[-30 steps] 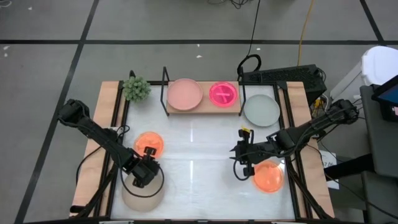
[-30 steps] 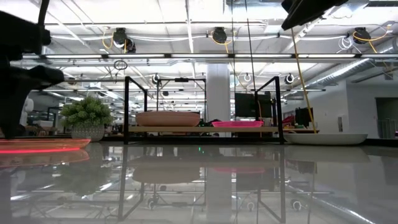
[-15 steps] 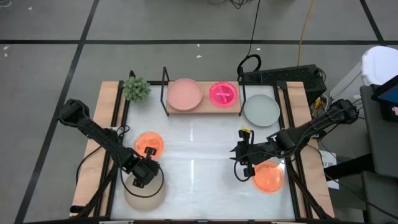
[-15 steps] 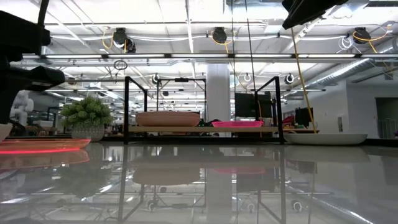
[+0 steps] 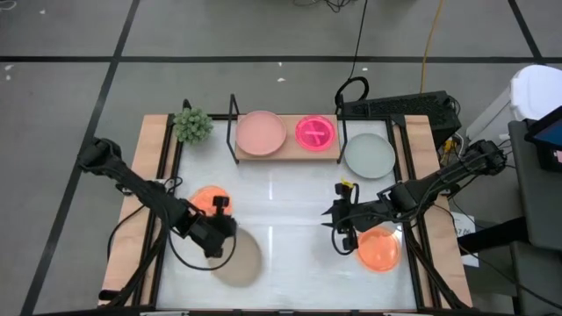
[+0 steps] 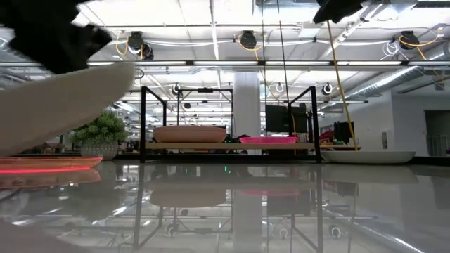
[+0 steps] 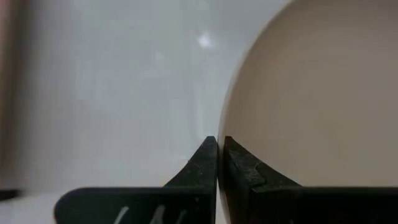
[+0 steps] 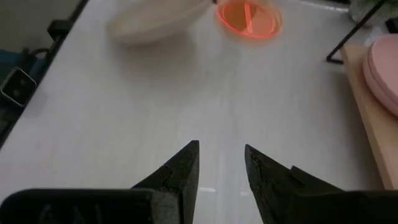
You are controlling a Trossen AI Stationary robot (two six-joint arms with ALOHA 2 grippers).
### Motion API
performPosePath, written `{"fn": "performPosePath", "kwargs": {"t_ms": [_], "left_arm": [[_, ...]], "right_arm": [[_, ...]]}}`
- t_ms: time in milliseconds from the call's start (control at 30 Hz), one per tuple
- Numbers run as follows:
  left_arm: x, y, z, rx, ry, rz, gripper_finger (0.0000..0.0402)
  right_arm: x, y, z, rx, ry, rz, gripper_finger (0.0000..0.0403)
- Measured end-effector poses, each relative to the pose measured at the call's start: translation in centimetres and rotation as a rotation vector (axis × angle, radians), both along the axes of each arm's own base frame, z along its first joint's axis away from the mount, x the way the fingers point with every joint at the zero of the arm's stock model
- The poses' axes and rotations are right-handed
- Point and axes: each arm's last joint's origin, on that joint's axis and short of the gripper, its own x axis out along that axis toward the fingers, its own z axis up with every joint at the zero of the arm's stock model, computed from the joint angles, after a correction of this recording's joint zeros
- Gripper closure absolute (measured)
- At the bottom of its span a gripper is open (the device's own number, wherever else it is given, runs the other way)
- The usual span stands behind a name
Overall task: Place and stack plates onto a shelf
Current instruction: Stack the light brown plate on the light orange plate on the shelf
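Since the earlier frames, the beige plate (image 5: 237, 262) has been lifted off the bench (image 5: 290, 202) and carried from the lower left of the high view towards the lower centre, the left gripper (image 5: 219, 235) having moved with it; in the low view the plate (image 6: 60, 105) is now seen raised and tilted at the upper left, where before only its edge showed low down. The left fingers (image 7: 208, 165) are pressed together on the plate's rim, as shown in the left wrist view, with the plate (image 7: 311, 106) filling the right of that picture. The right gripper (image 5: 338, 230) is held in the lower right of the high view, just beside an orange plate (image 5: 379, 249) lying on the bench; its fingers (image 8: 186, 165) are parted to a middling gap and nothing is held between them. A second orange plate (image 5: 209, 201) is seen at centre left, near the left gripper. The shelf (image 5: 287, 151) is placed at the upper centre of the high view, with a dusty pink plate (image 5: 261, 132) on its left half and a hot pink plate (image 5: 314, 132) on its right half. A pale grey plate (image 5: 369, 155) lies on the bench just right of the shelf, and a small green plant (image 5: 191, 125) stands just left of it.
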Motion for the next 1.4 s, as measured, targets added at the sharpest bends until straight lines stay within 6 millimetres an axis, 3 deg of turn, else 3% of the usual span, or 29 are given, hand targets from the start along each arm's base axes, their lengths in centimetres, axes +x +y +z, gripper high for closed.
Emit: {"fn": "performPosePath", "kwargs": {"t_ms": [267,467,667,833,1233,1400], "left_arm": [[2.0,1.9,5.1,0.203,-0.284,0.183,0.0393],[3.5,3.8,6.6,0.271,-0.42,0.361,0.0394],[4.5,5.7,7.7,0.336,-0.581,0.594,0.0394],[5.1,6.2,8.2,0.303,-0.642,0.641,0.0394],[4.9,6.7,6.6,0.318,-0.639,0.675,0.0394],[5.0,6.7,6.7,0.313,-0.659,0.676,0.0394]], "right_arm": [[0.3,-0.6,0.4,-0.108,-0.104,-0.198,0.0289],[0.4,-0.3,0.5,-0.191,-0.15,-0.257,0.0289],[0.9,-0.7,0.4,-0.25,-0.263,-0.519,0.0289],[1.9,-0.2,-0.1,-0.343,-0.304,-0.563,0.0289],[2.9,0.2,0.4,-0.282,-0.39,-0.574,0.0289],[3.3,0.3,-0.2,-0.307,-0.369,-0.567,0.0289]]}}
